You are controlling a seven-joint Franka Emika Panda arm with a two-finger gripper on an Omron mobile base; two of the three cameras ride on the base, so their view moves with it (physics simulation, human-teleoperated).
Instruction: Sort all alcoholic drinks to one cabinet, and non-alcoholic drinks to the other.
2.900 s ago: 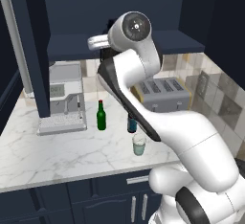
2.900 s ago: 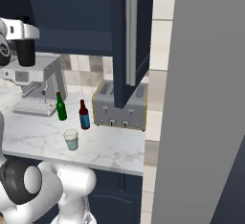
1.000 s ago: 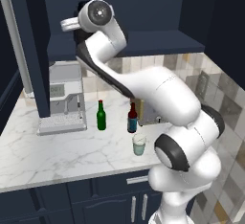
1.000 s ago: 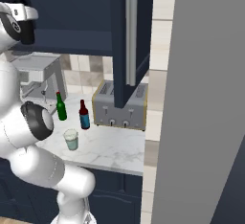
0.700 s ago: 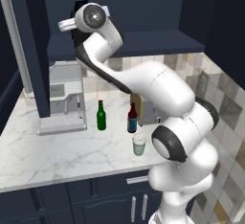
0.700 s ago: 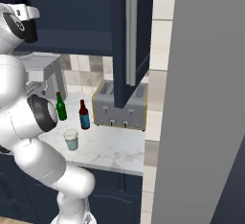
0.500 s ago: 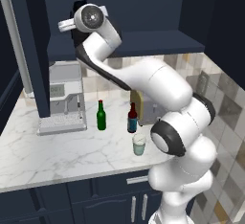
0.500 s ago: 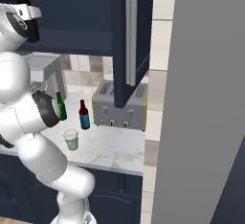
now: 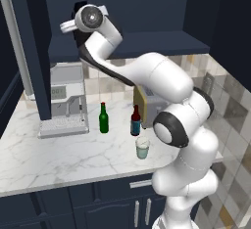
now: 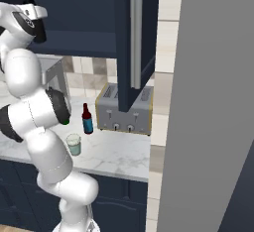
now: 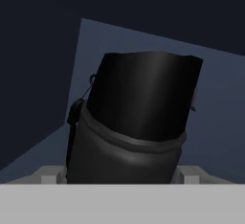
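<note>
The black flask (image 11: 136,122) sits close in front of the hand camera, tilted in that rolled view, with the navy inside of the wall cabinet (image 9: 147,8) behind it. The gripper (image 9: 78,30) reaches up into that cabinet, and its jaws stand wide on either side of the flask's body; whether they pinch it or have let go I cannot tell, since the fingertips are hidden low in the hand view. My judgement is that the flask is being set on the shelf (image 9: 147,44). To do it well, make sure its base is flat and fully on the shelf before the jaws part, then draw the hand straight back along its own line so neither finger drags the flask over. Down on the tabletop (image 9: 44,154), the green bottle (image 9: 103,119), the red-brown bottle (image 9: 136,121) and the teal cup (image 9: 142,148) stand near the toaster (image 10: 124,107), awaiting their turn
</note>
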